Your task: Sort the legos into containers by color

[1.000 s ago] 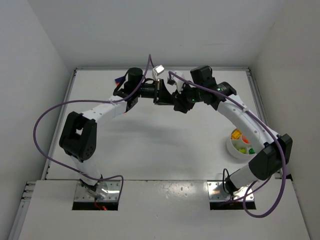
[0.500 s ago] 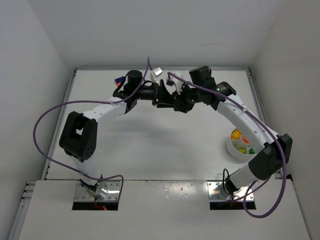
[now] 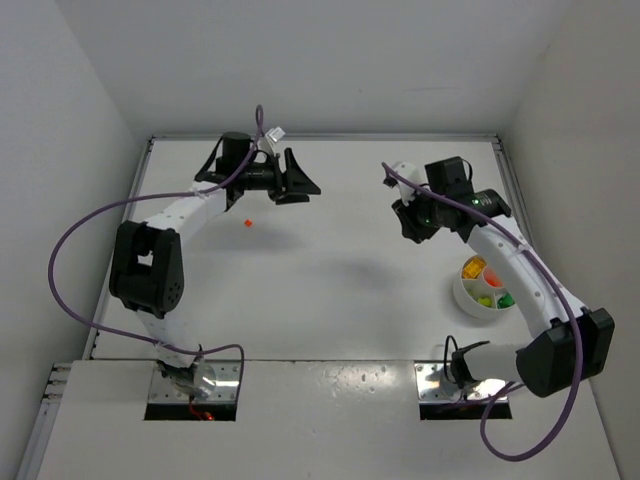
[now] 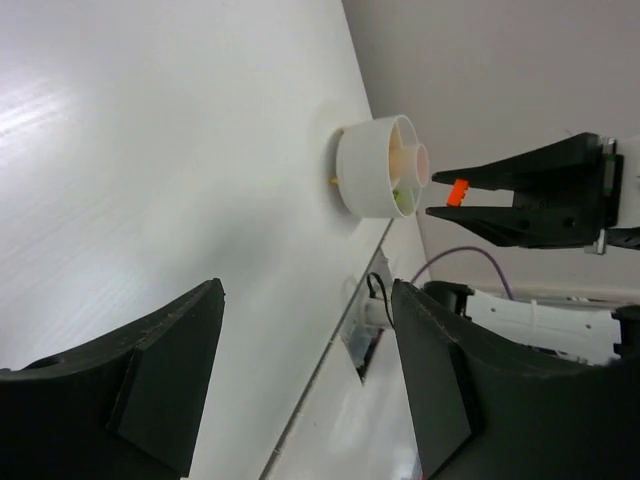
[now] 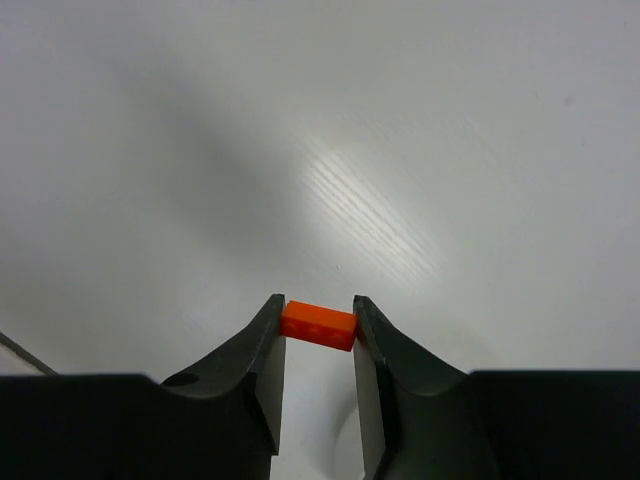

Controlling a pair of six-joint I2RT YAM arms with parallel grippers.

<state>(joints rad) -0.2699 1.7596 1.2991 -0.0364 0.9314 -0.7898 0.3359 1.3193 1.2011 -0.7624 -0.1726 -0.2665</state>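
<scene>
Right gripper (image 5: 318, 322) clamped on orange lego (image 5: 318, 328), left gripper (image 4: 307, 300) — jaws spread wide.

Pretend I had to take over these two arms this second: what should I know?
Left tool: open, empty, just left of the table's centre.
Right tool: shut on an orange brick, off the table, not yet over the dish.
Done: an orange piece, a yellow piece and a green piece lie in the dish.
Left: probably drop the held brick with the orange one, then fetch the loose brick lying near the left tool.
</scene>
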